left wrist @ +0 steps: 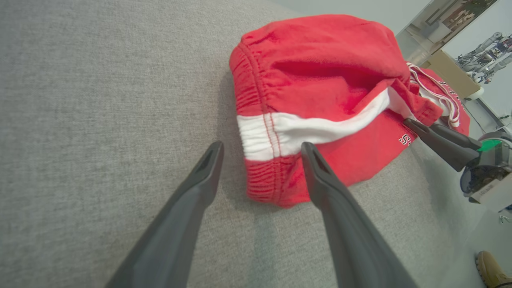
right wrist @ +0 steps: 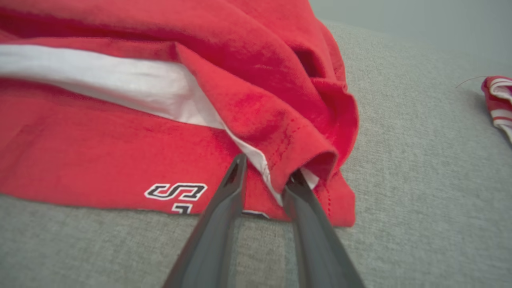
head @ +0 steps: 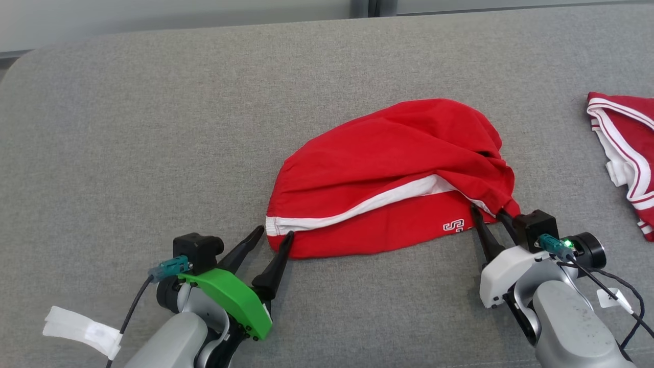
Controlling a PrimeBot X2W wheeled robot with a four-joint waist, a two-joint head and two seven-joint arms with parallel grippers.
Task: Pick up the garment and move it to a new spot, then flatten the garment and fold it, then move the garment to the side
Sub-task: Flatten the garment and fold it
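Desk [head: 127,128] grey fabric, pale wall [head: 153,20] behind. Red garment [head: 388,168] lies mid-desk. Left gripper [head: 275,232] fingers spread at waistband corner. Right gripper [head: 488,210] fingers around hem, not yet clamped. Striped cloth [head: 628,148] at right edge.

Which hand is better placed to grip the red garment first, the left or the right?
Probably the right. The right hand has its fingers on both sides of a hem corner of the garment, with cloth between them. The left hand stands wide open at the waistband end, barely reaching the cloth.
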